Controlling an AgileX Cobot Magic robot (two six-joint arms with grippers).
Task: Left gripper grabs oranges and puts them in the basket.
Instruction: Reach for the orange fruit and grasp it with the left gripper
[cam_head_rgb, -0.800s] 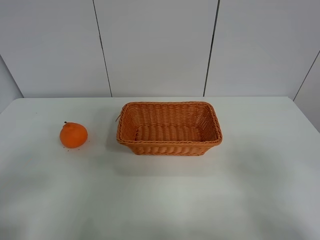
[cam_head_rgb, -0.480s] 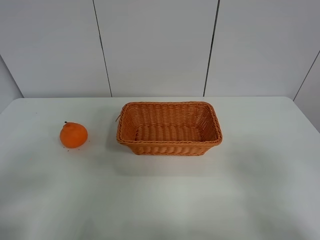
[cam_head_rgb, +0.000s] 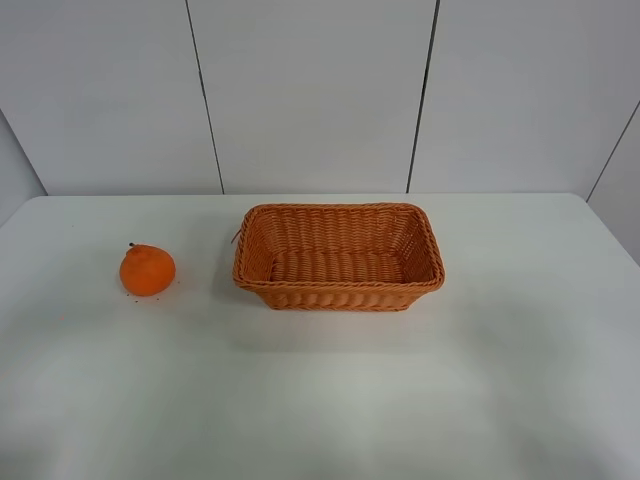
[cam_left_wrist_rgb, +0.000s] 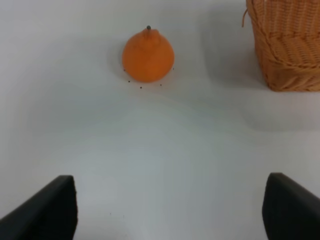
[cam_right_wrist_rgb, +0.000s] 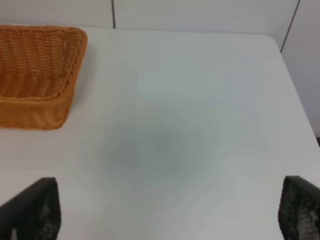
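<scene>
Hovering wide open, the left gripper (cam_left_wrist_rgb: 170, 212) is facing the orange (cam_left_wrist_rgb: 148, 56), which is sitting on the table (cam_left_wrist_rgb: 150, 150) near the basket (cam_left_wrist_rgb: 287, 55), not in it. Only the left gripper is moving versus a moment ago, so I'd say the approach is just starting.

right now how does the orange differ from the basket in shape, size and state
The orange is round with a stem knob; the basket is rectangular and woven. The orange is much smaller than the basket. The orange is a closed ball; the basket is open-topped and empty. Both are orange-toned and rest apart on the white table.
</scene>
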